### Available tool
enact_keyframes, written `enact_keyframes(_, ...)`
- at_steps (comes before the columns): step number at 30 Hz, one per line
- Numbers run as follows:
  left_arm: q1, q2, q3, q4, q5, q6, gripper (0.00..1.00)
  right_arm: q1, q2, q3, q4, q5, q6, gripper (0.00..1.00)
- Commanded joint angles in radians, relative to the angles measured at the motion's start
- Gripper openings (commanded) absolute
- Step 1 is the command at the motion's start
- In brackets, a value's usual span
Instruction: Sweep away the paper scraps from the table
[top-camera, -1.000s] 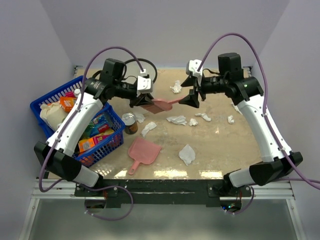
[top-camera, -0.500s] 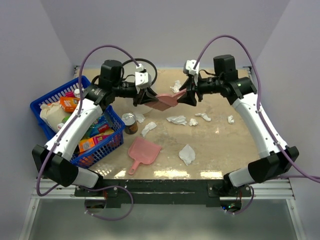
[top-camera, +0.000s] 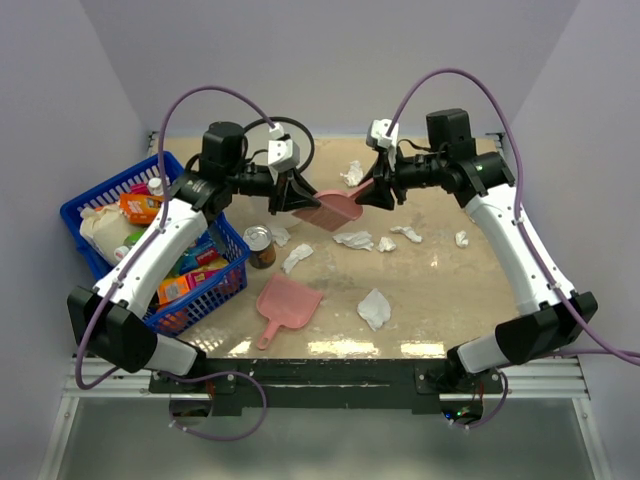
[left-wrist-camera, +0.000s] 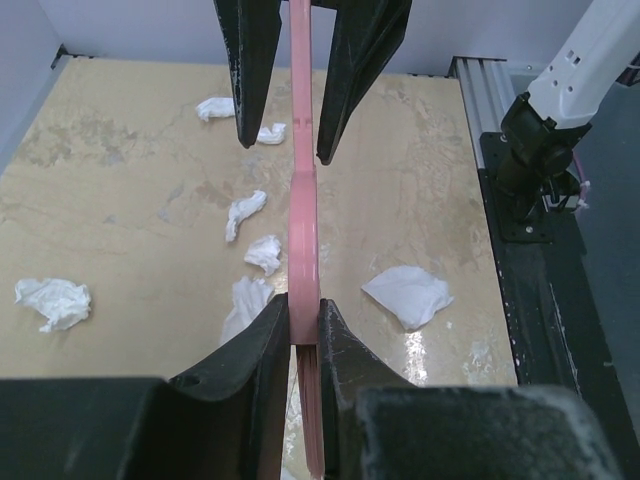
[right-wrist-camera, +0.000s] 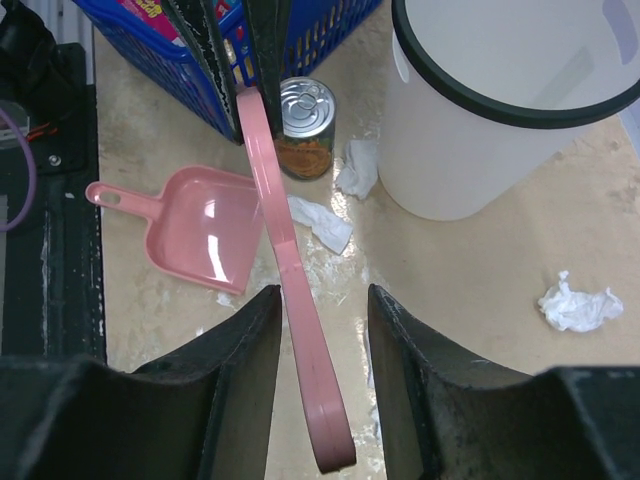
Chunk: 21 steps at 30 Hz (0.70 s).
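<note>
My left gripper (top-camera: 298, 194) is shut on the head end of a pink brush (top-camera: 335, 207) and holds it edge-on above the table (top-camera: 440, 290). The brush (left-wrist-camera: 303, 220) runs straight out from the left gripper (left-wrist-camera: 303, 310). Its handle (right-wrist-camera: 295, 300) lies between the fingers of my right gripper (right-wrist-camera: 322, 295), close to one finger, with a clear gap to the other. The right gripper (top-camera: 378, 188) is open. Several paper scraps lie on the table, among them a wad (top-camera: 374, 308) near the front, one (top-camera: 353, 240) under the brush and one (top-camera: 351, 173) at the back.
A pink dustpan (top-camera: 287, 303) lies flat near the front, beside a tin can (top-camera: 260, 246). A blue basket (top-camera: 230, 240) of groceries stands at the left. A white bin (right-wrist-camera: 500, 100) with a black rim stands behind the can.
The right gripper has stayed over the brush handle and its jaws have narrowed round it. The left gripper has shifted the brush a little right, still gripping it.
</note>
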<state>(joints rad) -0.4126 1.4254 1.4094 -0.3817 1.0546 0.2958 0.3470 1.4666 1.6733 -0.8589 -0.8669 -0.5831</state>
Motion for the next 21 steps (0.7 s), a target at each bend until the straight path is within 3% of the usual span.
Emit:
enact_keyframes(1,0.017,0.01,0.005,0.066,0.08,-0.032,0.0,0.003,0.003,0.039,0.037,-0.055,0.06,0.42)
enact_keyframes(12,0.026,0.027,-0.006,0.102,0.108,-0.084,0.0,0.004,-0.008,0.026,0.041,-0.076,0.092,0.33)
enact_keyframes(21,0.026,0.033,-0.004,0.106,0.107,-0.089,0.0,0.004,-0.012,0.009,0.049,-0.087,0.126,0.14)
